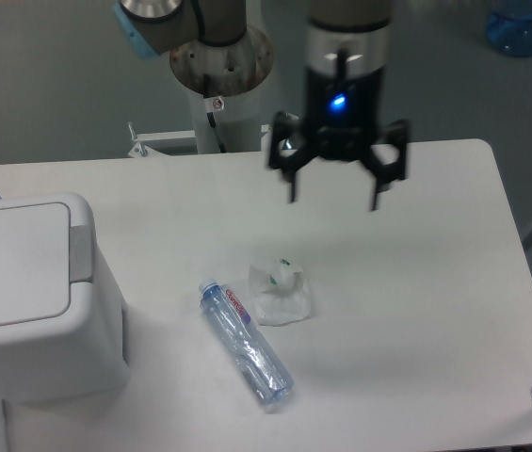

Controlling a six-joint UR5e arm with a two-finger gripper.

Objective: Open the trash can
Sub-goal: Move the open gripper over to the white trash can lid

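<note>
The trash can (30,301) is a large white boxy bin at the left edge of the table. Its flat lid (11,264) is closed, with a grey push tab (80,252) on its right edge. My gripper (333,201) hangs above the back middle of the table, far to the right of the bin. Its two black fingers are spread wide apart and hold nothing.
A clear plastic bottle (245,346) with a blue cap lies on the white table (435,311) in front of the gripper. A crumpled clear wrapper (280,290) lies beside it. The robot base (220,66) stands behind the table. A blue container (526,24) sits at the far right.
</note>
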